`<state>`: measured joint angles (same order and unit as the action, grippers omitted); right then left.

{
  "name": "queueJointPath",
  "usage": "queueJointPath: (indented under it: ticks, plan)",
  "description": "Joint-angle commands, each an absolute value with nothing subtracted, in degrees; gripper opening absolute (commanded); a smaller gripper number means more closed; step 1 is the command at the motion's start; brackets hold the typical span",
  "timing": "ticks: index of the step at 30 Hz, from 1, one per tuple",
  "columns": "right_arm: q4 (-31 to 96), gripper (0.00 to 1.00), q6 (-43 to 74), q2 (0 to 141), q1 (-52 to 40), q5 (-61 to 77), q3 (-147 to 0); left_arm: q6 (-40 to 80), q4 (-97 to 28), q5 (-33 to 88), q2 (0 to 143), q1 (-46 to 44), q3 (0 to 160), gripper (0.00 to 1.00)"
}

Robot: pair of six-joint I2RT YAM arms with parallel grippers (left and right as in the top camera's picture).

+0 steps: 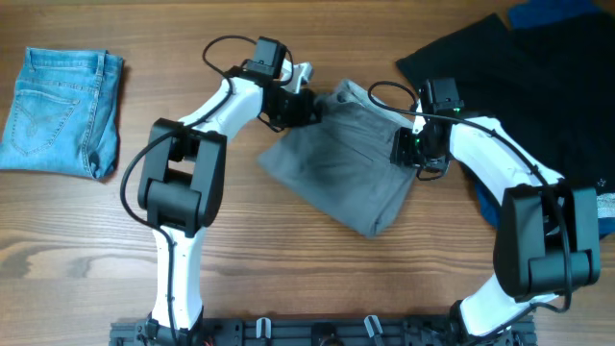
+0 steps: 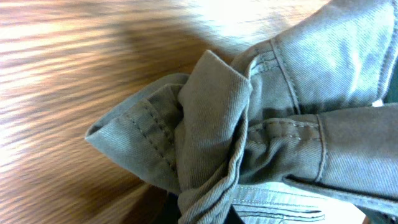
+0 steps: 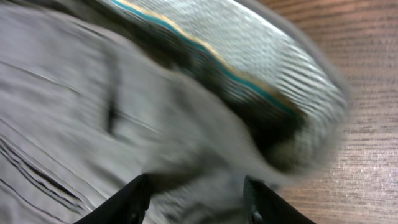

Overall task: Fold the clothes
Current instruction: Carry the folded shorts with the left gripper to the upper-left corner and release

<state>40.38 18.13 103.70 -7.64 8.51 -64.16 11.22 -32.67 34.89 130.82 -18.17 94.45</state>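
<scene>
While folded jeans (image 1: 62, 111) lie at the upper left of the bench (image 1: 288, 259), the grey shorts (image 1: 336, 168) sprawl near the centre of the frame. The left gripper (image 1: 309, 104) sits at their upper-left corner, its jaws pinching a bunched fold. The right gripper (image 1: 411, 149) sits at their right edge; its jaws stand apart with blurred cloth between, and I cannot tell whether they grip. Black cloth (image 1: 538, 86) fills the upper right.

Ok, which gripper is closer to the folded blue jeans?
Left. The left gripper sits at the edge of the grey clothes that faces the jeans; the right gripper sits at the clothes' opposite edge, farther away.
</scene>
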Motion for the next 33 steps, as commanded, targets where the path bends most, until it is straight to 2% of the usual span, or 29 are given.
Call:
queueJointPath:
  ticks: [1, 5, 8, 14, 16, 17, 19, 20, 21, 22, 24, 25, 27, 31, 33]
  plan:
    - [43.09, 0.56, 16.60, 97.69, -5.06, 7.55, -65.04, 10.85, -34.13, 22.68, 123.79, -11.46, 94.11, 0.04]
    - [46.44, 0.57, 14.92, 89.73, -2.63, 7.31, -65.04, 10.83, -34.57, 7.27, 110.00, -0.12, 94.11, 0.04]
    - [48.25, 0.57, 15.03, 88.99, -2.66, 7.35, -65.04, 10.66, -29.67, 0.56, 104.53, 10.90, 94.11, 0.04]
    - [50.04, 0.57, 15.03, 88.99, -2.66, 7.33, -65.04, 10.96, -28.73, 0.38, 105.65, 30.63, 94.08, 0.07]
    - [50.06, 0.57, 15.03, 88.99, -2.66, 7.33, -65.04, 11.81, -29.87, 0.56, 106.41, 34.79, 94.08, 0.08]
    - [50.02, 0.57, 15.03, 88.99, -2.66, 7.33, -65.04, 14.31, -30.70, 0.58, 107.26, 37.39, 94.08, 0.12]
    - [50.26, 0.57, 15.05, 88.99, -2.66, 7.33, -65.04, 15.68, -31.53, 2.13, 108.60, 39.57, 94.08, 0.38]
    - [50.61, 0.57, 15.00, 88.99, -2.66, 7.33, -65.04, 15.68, -31.77, 2.50, 109.03, 40.10, 94.08, 0.60]
    - [50.81, 0.58, 14.98, 88.99, -2.66, 7.33, -65.04, 15.66, -31.94, 2.52, 109.12, 40.36, 94.08, 0.91]
    - [50.81, 0.59, 15.00, 88.99, -2.66, 7.33, -65.04, 15.68, -31.94, 2.55, 109.12, 40.36, 94.08, 1.00]
    - [50.63, 0.66, 15.00, 88.99, -2.66, 7.35, -65.04, 15.68, -32.21, 5.32, 109.10, 40.34, 94.08, 1.00]
    - [50.50, 0.77, 15.03, 88.99, -2.66, 7.35, -65.04, 15.92, -33.10, 8.69, 109.10, 40.12, 94.08, 1.00]
    - [49.91, 0.89, 15.05, 89.03, -2.66, 7.62, -65.04, 15.90, -34.76, 11.81, 109.12, 38.83, 94.08, 1.00]
    - [46.87, 0.99, 14.90, 89.03, -2.66, 13.13, -65.01, 15.92, -38.74, 12.21, 109.21, 30.22, 94.08, 1.00]
    - [46.15, 0.99, 13.26, 89.03, -2.66, 13.50, -65.01, 15.86, -40.88, 12.19, 109.23, 24.05, 94.08, 1.00]
